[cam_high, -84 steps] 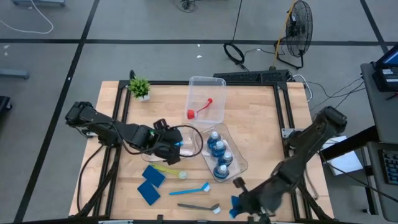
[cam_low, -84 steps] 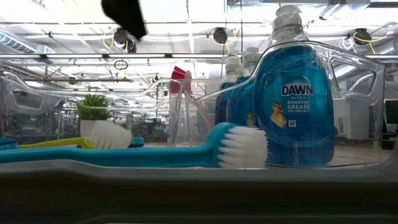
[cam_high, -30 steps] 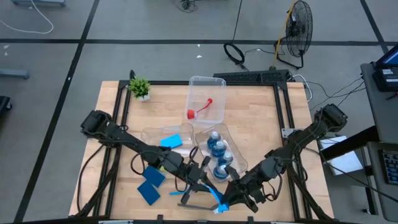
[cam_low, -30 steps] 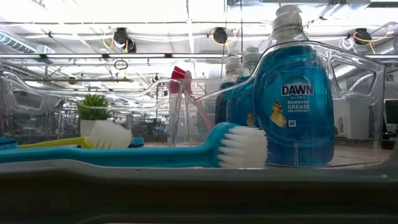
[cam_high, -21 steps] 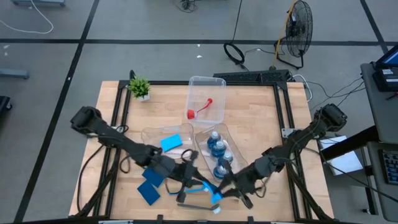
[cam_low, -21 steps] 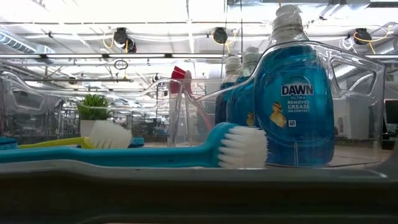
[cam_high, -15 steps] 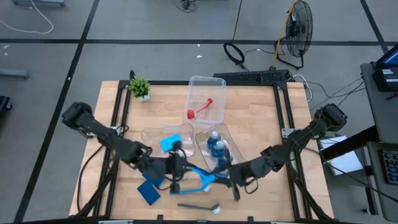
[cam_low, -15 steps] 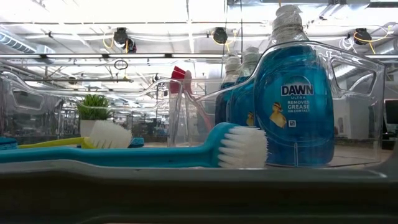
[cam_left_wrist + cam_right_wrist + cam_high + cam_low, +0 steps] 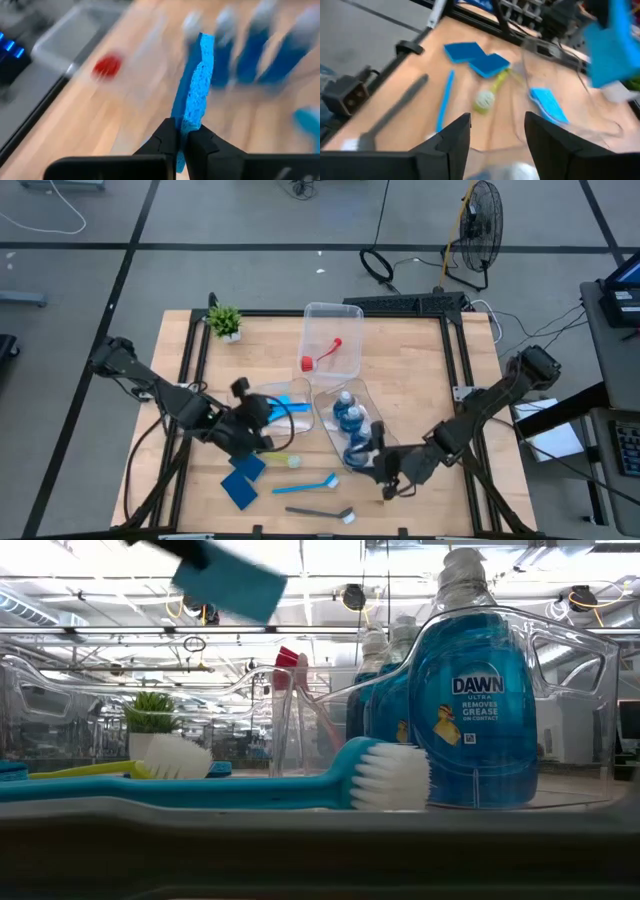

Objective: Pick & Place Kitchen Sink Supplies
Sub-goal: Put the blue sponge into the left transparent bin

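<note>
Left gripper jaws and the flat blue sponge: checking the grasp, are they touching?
Touching. The left wrist view shows the left gripper with its jaws pinched shut on the lower edge of the flat blue sponge, which stands edge-up between them.

My left tool (image 9: pixel 181 136) is black, its sponge (image 9: pixel 196 82) bright blue; the bottles (image 9: pixel 348 418) blue, white-capped; table (image 9: pixel 410 370) pale wood.

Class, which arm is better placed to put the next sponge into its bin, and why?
The left. Its gripper already pinches a sponge and hovers by the sponge bin. The right gripper is open and empty, beside the bottles.
</note>
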Controlling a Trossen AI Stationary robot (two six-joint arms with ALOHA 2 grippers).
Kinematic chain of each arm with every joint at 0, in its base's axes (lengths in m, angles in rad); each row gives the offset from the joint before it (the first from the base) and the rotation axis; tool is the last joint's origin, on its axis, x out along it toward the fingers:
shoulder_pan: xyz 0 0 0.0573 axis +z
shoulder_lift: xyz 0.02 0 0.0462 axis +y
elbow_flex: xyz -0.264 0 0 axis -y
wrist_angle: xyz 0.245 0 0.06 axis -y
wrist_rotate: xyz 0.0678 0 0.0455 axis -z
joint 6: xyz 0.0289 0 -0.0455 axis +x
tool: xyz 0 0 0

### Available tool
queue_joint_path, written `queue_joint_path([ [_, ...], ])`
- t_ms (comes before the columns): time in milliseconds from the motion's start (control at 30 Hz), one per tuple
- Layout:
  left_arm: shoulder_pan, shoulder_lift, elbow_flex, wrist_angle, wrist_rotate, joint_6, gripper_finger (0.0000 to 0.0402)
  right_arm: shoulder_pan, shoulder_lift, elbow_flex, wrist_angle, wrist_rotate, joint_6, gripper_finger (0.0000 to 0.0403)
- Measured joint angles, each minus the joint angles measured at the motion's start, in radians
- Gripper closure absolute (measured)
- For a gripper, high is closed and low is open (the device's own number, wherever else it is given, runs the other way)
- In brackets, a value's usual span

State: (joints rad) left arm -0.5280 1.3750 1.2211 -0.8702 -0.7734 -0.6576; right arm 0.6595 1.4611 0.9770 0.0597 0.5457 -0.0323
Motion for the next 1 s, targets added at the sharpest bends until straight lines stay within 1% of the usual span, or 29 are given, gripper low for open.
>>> queue_joint_path([
  [133, 0.027, 0.0, 0.0, -0.239, 0.029, -0.203, 0.0391, 0.034, -0.054, -0.012, -0.103, 0.043, 0.068, 0.0228],
  [200, 0.04, 0.001, 0.0, -0.309, 0.095, -0.28, 0.0387, 0.054, -0.097, -0.043, -0.094, 0.053, 0.084, 0.0232],
  [300, 0.052, 0.005, 0.0, -0.363, 0.192, -0.31, 0.0366, 0.078, -0.159, -0.114, -0.043, 0.057, 0.104, 0.024],
  [367, 0.058, 0.005, 0.0, -0.391, 0.216, -0.327, 0.0347, 0.092, -0.197, -0.179, 0.024, 0.058, 0.104, 0.0244],
  [433, 0.065, 0.005, 0.0, -0.42, 0.236, -0.376, 0.0326, 0.103, -0.235, -0.245, 0.116, 0.057, 0.103, 0.0248],
  [567, 0.095, 0.005, -0.001, -0.473, 0.315, -0.459, 0.0281, 0.111, -0.295, -0.382, 0.296, 0.058, 0.101, 0.0249],
  [633, 0.111, 0.005, -0.001, -0.494, 0.373, -0.476, 0.0256, 0.111, -0.32, -0.439, 0.395, 0.057, 0.093, 0.0248],
  [700, 0.122, 0.005, -0.001, -0.517, 0.472, -0.474, 0.0231, 0.111, -0.344, -0.485, 0.483, 0.057, 0.063, 0.0248],
  [767, 0.126, 0.005, -0.001, -0.536, 0.613, -0.474, 0.0208, 0.111, -0.359, -0.522, 0.553, 0.056, 0.016, 0.0248],
  [833, 0.116, 0.005, -0.001, -0.537, 0.75, -0.506, 0.0189, 0.111, -0.372, -0.551, 0.622, 0.056, -0.04, 0.0248],
  [900, 0.085, 0.005, -0.001, -0.518, 0.862, -0.577, 0.0173, 0.111, -0.382, -0.57, 0.679, 0.056, -0.088, 0.0248],
  [1000, 0.008, 0.005, -0.001, -0.514, 0.979, -0.727, 0.0153, 0.111, -0.385, -0.596, 0.722, 0.056, -0.14, 0.0248],
])
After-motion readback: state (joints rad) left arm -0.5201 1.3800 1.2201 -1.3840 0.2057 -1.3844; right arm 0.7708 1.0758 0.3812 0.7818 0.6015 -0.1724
